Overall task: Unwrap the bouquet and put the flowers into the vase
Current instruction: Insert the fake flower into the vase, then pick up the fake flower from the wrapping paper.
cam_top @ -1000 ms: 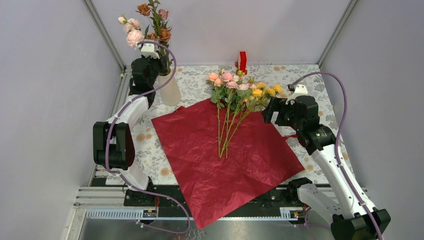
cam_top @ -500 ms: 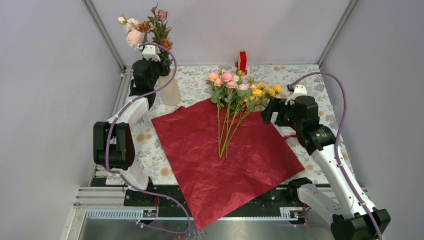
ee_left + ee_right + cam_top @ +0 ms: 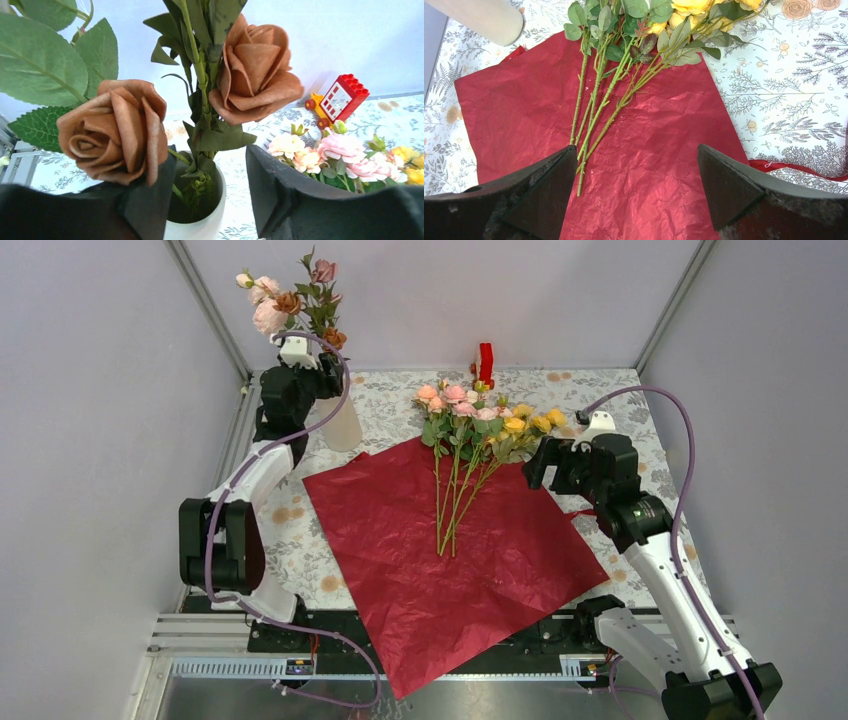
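Flowers [image 3: 470, 425], centre frame, light and springy: pinch stiff stems low; your right hand [image 3: 636, 160] gapes wide, left hand [image 3: 210, 165] parted.

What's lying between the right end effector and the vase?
Top view: loose flowers on red wrapping paper, between right end effector and vase.

The dark red crinkled wrapping paper [image 3: 450, 560] is lying spread across the middle of the cloth-covered table [image 3: 620, 400], with the loose green-stemmed artificial flowers [image 3: 470, 430] lying on its far half, heads pointing away. The tall cream-white tapered vase [image 3: 345, 428] is standing by the paper's far-left corner, holding other stemmed blooms [image 3: 300, 300]. The small red-and-yellow toy block [image 3: 485, 362] is standing behind the loose flowers.
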